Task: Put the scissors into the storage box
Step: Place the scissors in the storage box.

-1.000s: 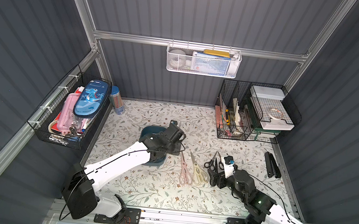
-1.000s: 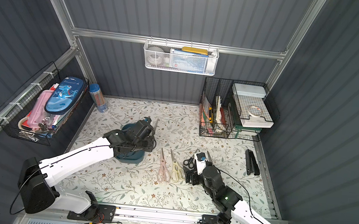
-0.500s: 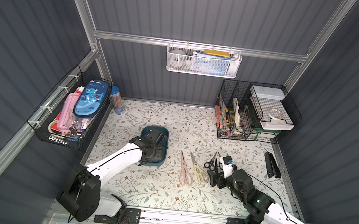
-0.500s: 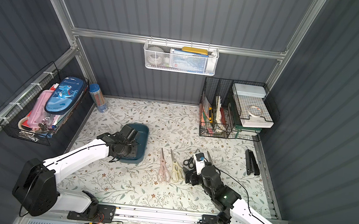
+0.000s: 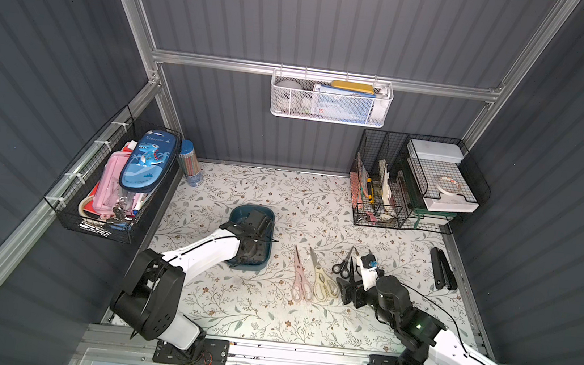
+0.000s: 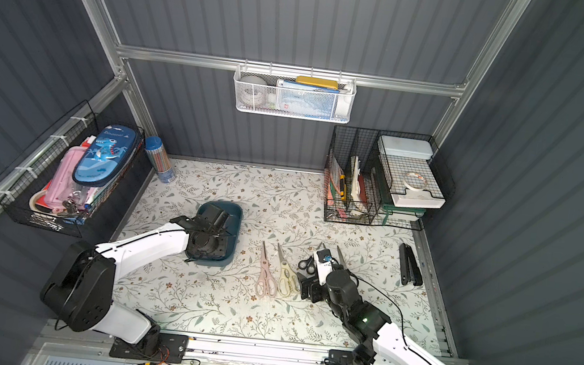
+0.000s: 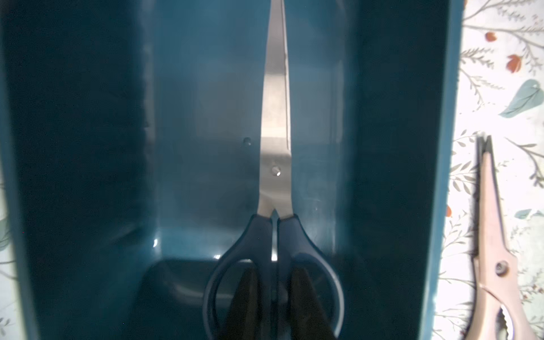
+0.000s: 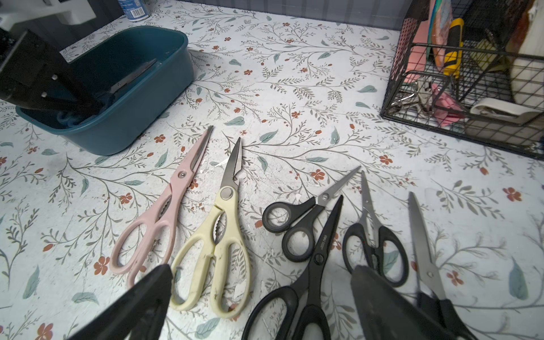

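Floral tabletop (image 5: 268, 302): left fingers (image 7: 244, 300), now lowered into storage box (image 7: 397, 147), pinch blue scissors (image 7: 275, 164); right fingers (image 8: 141, 306) wide, empty

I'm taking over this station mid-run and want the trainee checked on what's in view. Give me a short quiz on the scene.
1. True or false: the left gripper holds the dark-blue-handled scissors inside the storage box.
2. How many pairs lie on the table, outside the box? A four, B six, C seven.
3. Fill in: the right gripper, above the black-handled scissors, has its jaws ___.
Key: 1 true; 2 B; 3 open.
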You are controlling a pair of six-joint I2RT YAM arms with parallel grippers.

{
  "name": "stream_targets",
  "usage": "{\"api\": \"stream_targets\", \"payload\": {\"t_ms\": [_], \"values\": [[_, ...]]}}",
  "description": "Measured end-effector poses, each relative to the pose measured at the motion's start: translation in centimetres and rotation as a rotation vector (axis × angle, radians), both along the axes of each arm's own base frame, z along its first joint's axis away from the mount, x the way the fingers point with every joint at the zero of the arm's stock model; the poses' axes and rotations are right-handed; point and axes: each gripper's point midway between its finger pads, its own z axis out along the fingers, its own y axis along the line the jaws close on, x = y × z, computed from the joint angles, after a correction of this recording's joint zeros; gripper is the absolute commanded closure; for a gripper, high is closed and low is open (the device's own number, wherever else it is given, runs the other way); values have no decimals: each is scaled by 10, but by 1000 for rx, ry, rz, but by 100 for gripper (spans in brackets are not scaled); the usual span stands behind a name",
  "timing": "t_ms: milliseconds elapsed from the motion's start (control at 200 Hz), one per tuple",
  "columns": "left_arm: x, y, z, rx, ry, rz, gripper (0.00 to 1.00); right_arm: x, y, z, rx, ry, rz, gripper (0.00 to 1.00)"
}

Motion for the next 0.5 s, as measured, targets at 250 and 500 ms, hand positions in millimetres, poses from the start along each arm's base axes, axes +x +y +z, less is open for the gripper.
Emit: {"api": "stream_targets", "payload": {"t_ms": [250,500], "values": [[6,-9,-9,-19,3,-30,100,0,0,0,0,0,1,1],[8,-10,-22,-8,24,-36,74,0,0,0,-2,-1,3,1]]}}
